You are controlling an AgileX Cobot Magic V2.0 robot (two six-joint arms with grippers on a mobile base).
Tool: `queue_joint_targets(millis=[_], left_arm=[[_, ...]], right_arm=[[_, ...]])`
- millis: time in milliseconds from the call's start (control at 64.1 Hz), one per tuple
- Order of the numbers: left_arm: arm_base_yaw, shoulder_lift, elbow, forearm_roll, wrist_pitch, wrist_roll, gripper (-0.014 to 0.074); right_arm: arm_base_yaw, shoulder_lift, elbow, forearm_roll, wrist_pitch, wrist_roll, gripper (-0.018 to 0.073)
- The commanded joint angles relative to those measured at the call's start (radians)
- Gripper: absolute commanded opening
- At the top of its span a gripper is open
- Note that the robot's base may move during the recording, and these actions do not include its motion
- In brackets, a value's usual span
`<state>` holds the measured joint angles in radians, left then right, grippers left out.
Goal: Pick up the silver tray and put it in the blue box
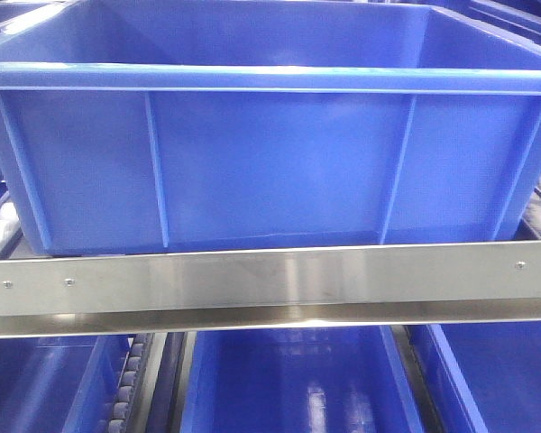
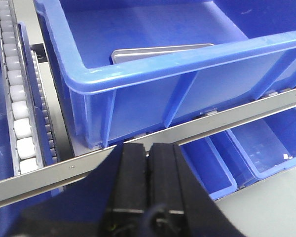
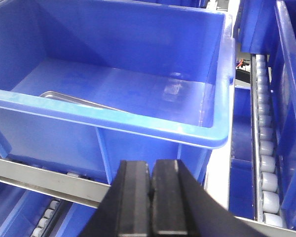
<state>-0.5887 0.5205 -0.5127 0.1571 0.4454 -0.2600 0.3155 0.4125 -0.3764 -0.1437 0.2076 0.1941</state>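
Observation:
The blue box (image 1: 270, 162) is a large deep crate with a thick rim and ribbed front wall, standing on a rack; it also shows in the left wrist view (image 2: 153, 74) and the right wrist view (image 3: 118, 118). The silver tray (image 2: 158, 52) lies on the box floor near the front wall, only its rolled rim edge showing; its corner shows in the right wrist view (image 3: 69, 98). It is hidden in the front view. My left gripper (image 2: 149, 146) is shut and empty, outside and below the box's front wall. My right gripper (image 3: 151, 164) is shut and empty, before the box's front right corner.
A steel rail (image 1: 270, 284) runs across under the box. Lower blue bins (image 1: 288, 379) sit on the shelf beneath. White roller tracks run at the left (image 2: 15, 98) and right (image 3: 264, 143). More blue crates (image 3: 291, 74) stand beside the box.

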Motion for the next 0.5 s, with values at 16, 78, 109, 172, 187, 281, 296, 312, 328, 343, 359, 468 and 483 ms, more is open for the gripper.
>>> queue_joint_targets(millis=[16,78,109,172,187,281,296,312,328,343,359,468,483], left_arm=[[-0.008,0.004,-0.027,-0.008,-0.073,0.003,-0.0104],[0.016,-0.010,-0.027,-0.052,-0.061,0.003,-0.0104],[0.038,-0.025,-0.022,-0.083,-0.061,0.014,-0.0104],[0.095,-0.073,-0.001,-0.163,-0.076,0.112,-0.0104],[0.107,-0.085,0.006,-0.175,-0.085,0.138,-0.0104],[0.208,-0.189,0.090,-0.217,-0.188,0.284,-0.0104],[0.231,-0.212,0.112,-0.218,-0.214,0.295,-0.0104],[0.246,-0.228,0.127,-0.218,-0.232,0.301,-0.0104],[0.268,-0.251,0.150,-0.218,-0.258,0.305,-0.0104],[0.283,-0.267,0.165,-0.218,-0.275,0.305,-0.0104],[0.297,-0.283,0.181,-0.218,-0.291,0.305,-0.0104],[0.411,-0.407,0.317,-0.220,-0.398,0.305,-0.0104],[0.423,-0.420,0.333,-0.223,-0.408,0.305,-0.0104]], right_arm=[[-0.005,0.003,-0.028,-0.012,-0.095,-0.011,0.0052],[-0.005,0.003,-0.028,-0.012,-0.095,-0.011,0.0052],[-0.005,0.003,-0.028,-0.012,-0.095,-0.011,0.0051],[-0.005,0.003,-0.028,-0.012,-0.095,-0.011,0.0049],[-0.005,0.003,-0.028,-0.012,-0.095,-0.011,0.0049],[-0.005,0.003,-0.028,-0.012,-0.095,-0.011,0.0049],[-0.005,0.003,-0.028,-0.012,-0.095,-0.011,0.0049],[-0.005,0.003,-0.028,-0.012,-0.095,-0.011,0.0049],[-0.005,0.003,-0.028,-0.012,-0.095,-0.011,0.0049],[-0.005,0.003,-0.028,-0.012,-0.095,-0.011,0.0049],[-0.005,0.003,-0.028,-0.012,-0.095,-0.011,0.0049],[-0.005,0.003,-0.028,-0.012,-0.095,-0.011,0.0049],[-0.005,0.003,-0.028,-0.012,-0.095,-0.011,0.0049]])
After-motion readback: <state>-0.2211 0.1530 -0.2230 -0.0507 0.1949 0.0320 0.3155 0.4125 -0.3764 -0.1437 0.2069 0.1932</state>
